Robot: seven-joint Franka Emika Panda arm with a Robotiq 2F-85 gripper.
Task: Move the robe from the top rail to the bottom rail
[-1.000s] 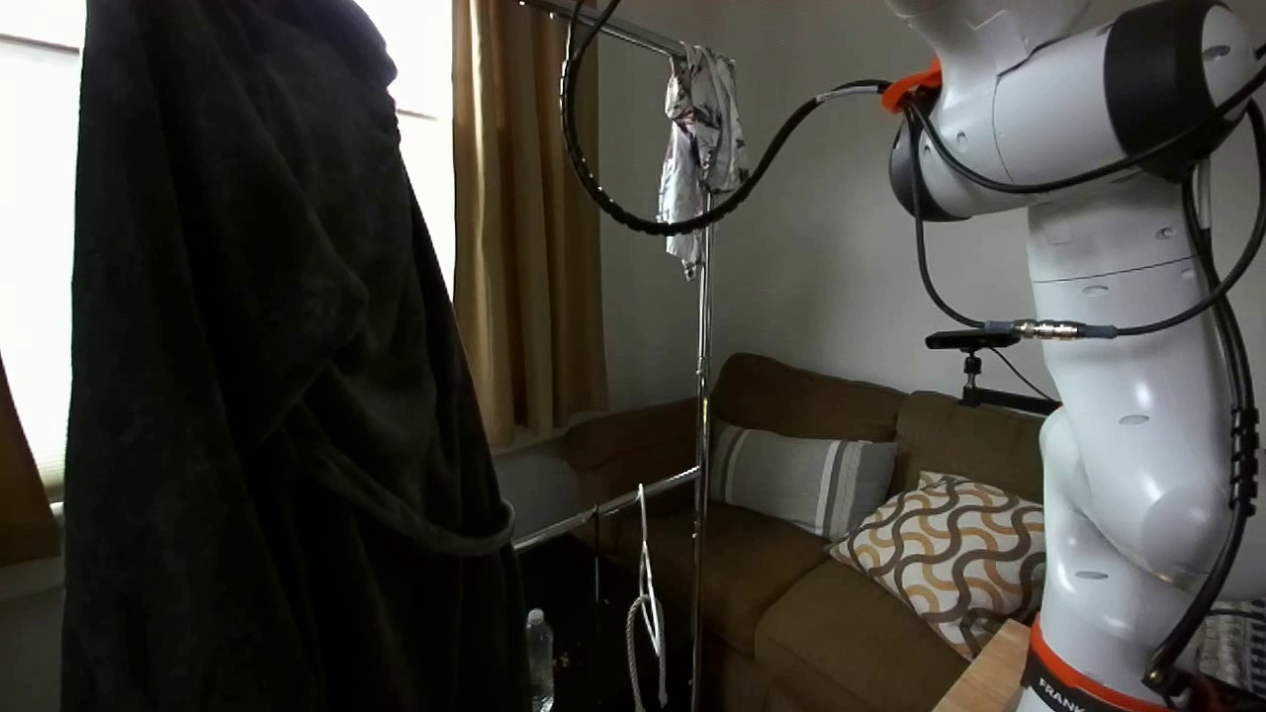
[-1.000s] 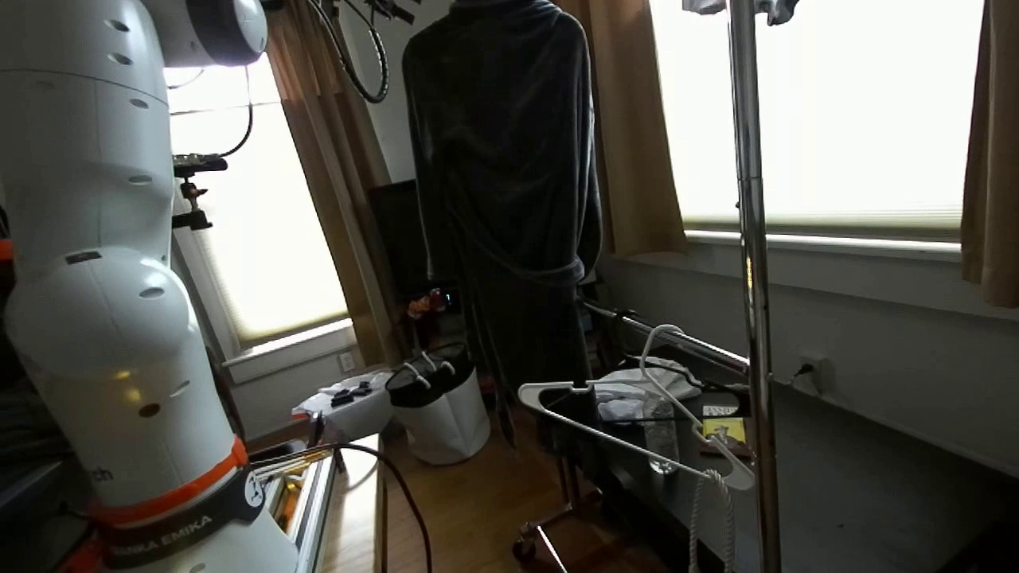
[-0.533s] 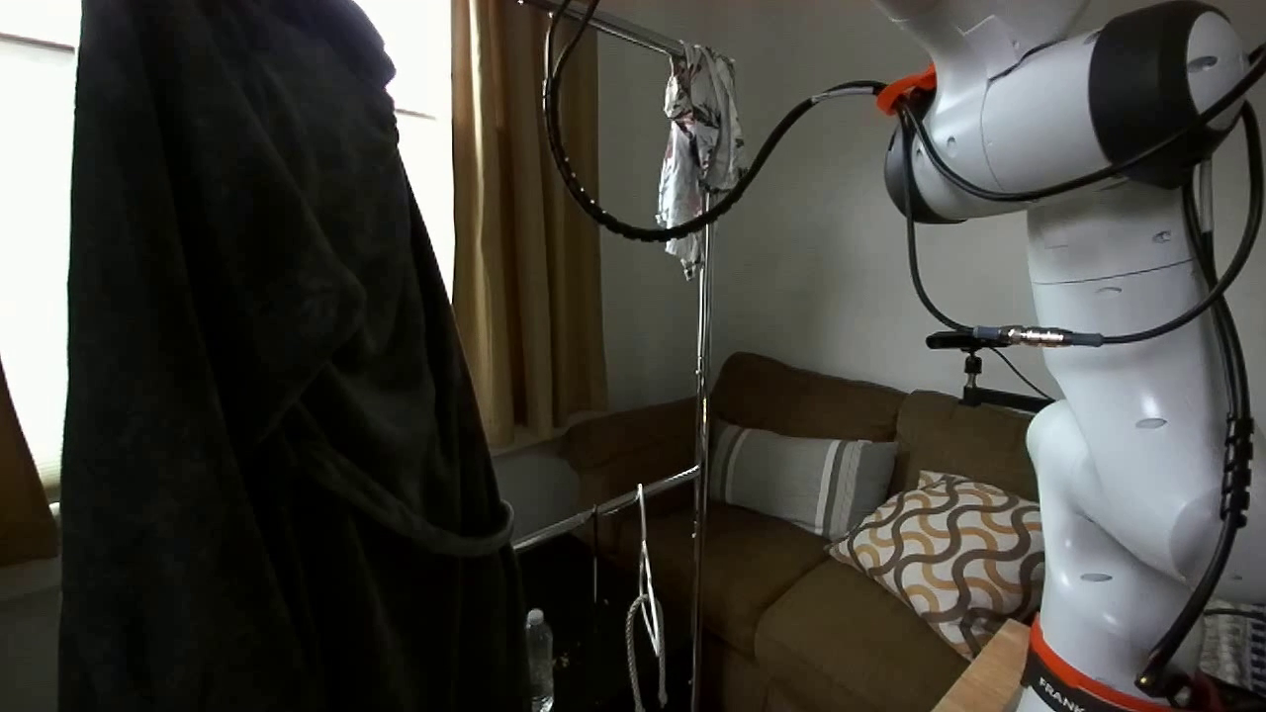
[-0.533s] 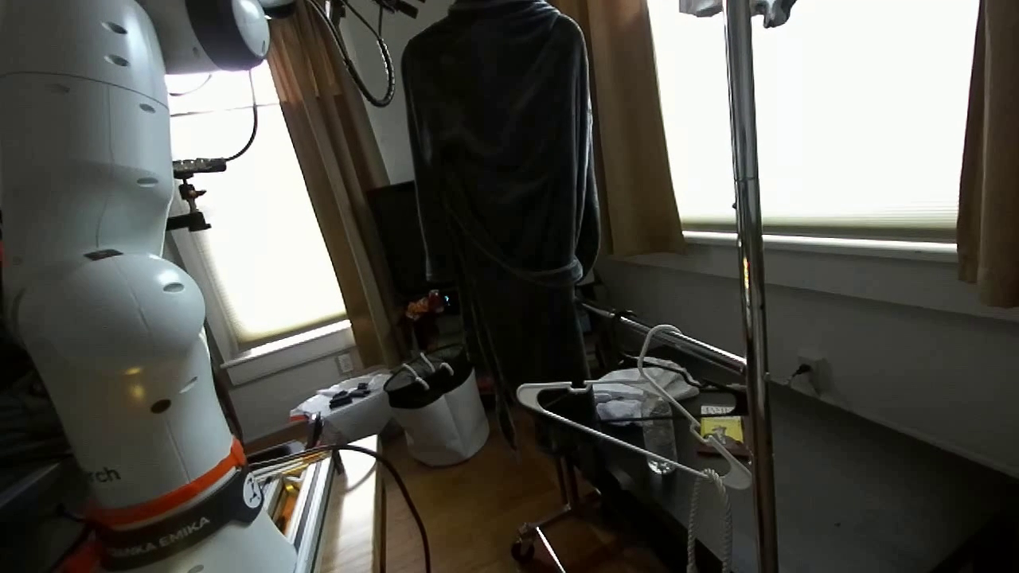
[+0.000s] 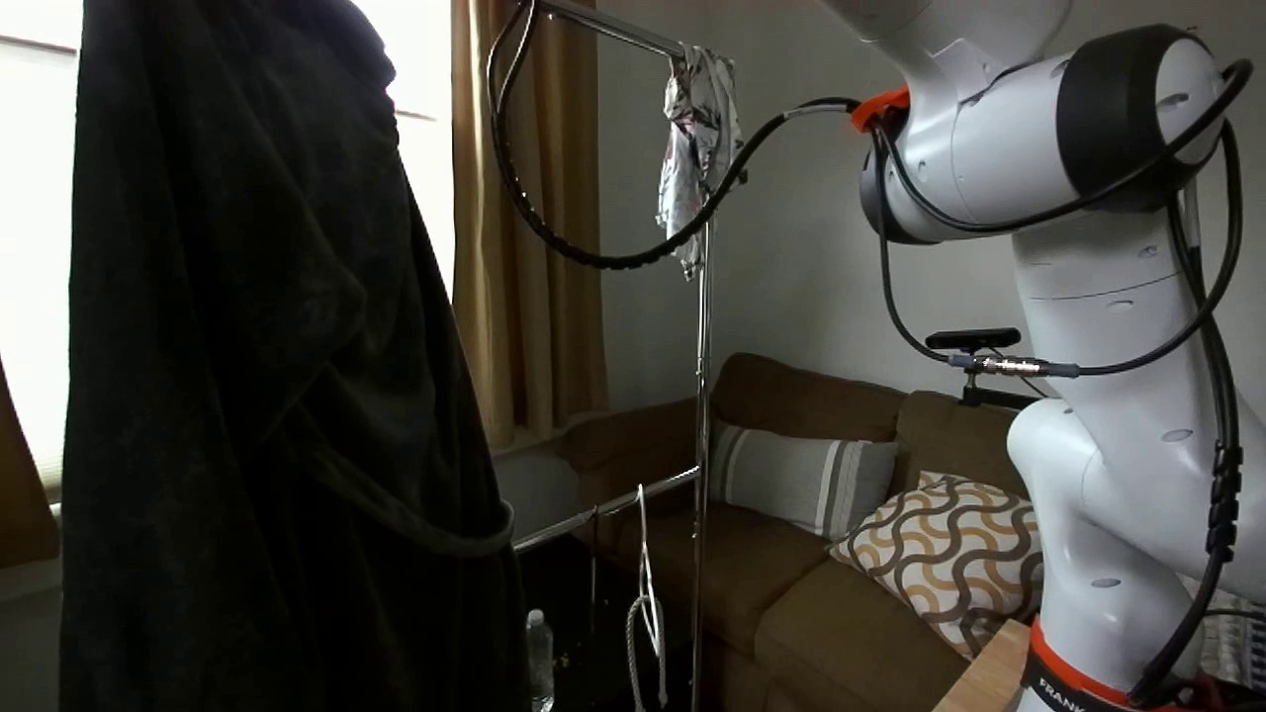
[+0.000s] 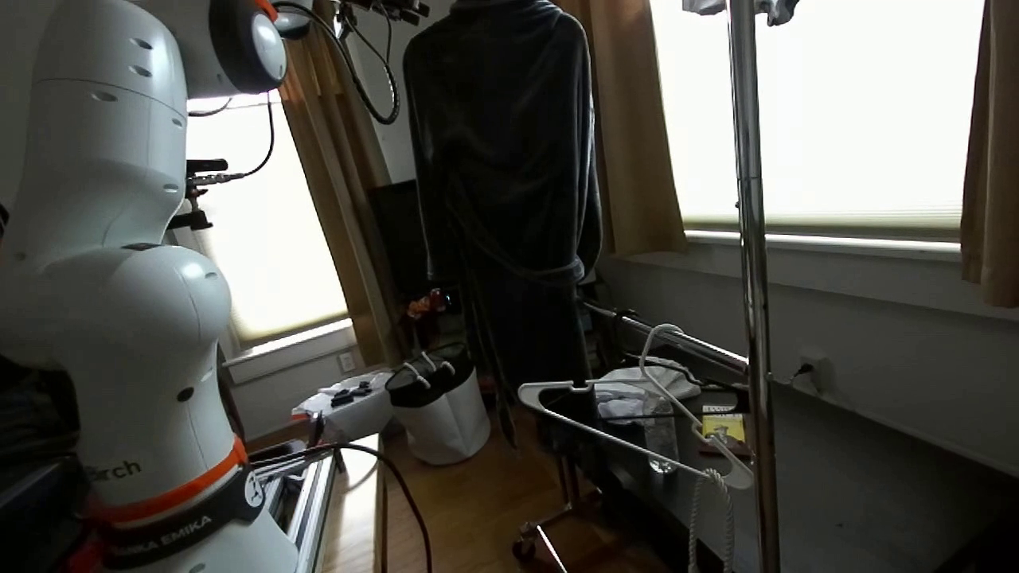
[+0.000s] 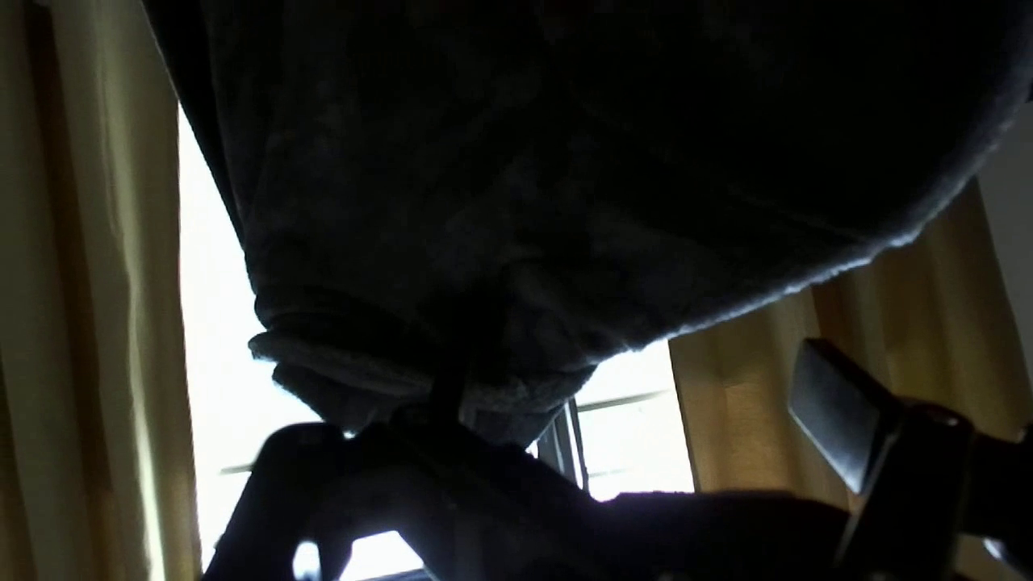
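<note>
Exterior views, two: robe (image 5: 257, 396), arm (image 5: 1128, 420) shared; an exterior view faces sofa (image 5: 841, 613). Wrist view: robe near, window (image 7: 218, 379) far.

In an exterior view: brown sofa (image 5: 757, 564) lower right of center, grey striped pillow (image 5: 781, 475) and swirl-pattern pillow (image 5: 954, 554) on it, plain grey wall (image 5: 821, 287) above. Blown-out window (image 5: 35, 218) upper left, tan curtain (image 5: 529, 267) right of it. In an exterior view: bright window (image 6: 275, 231) left of center, large window (image 6: 868, 119) upper right, brown curtains (image 6: 633, 135) alongside both. Wood floor (image 6: 470, 493) bottom center; dark flat surface (image 6: 852, 477) lower right, wall outlet (image 6: 818, 362) with plug above it. Wrist view: tan drapes (image 7: 105, 323) left and right, glaring window panes (image 7: 629, 436) between. Room dim, light from windows.
</note>
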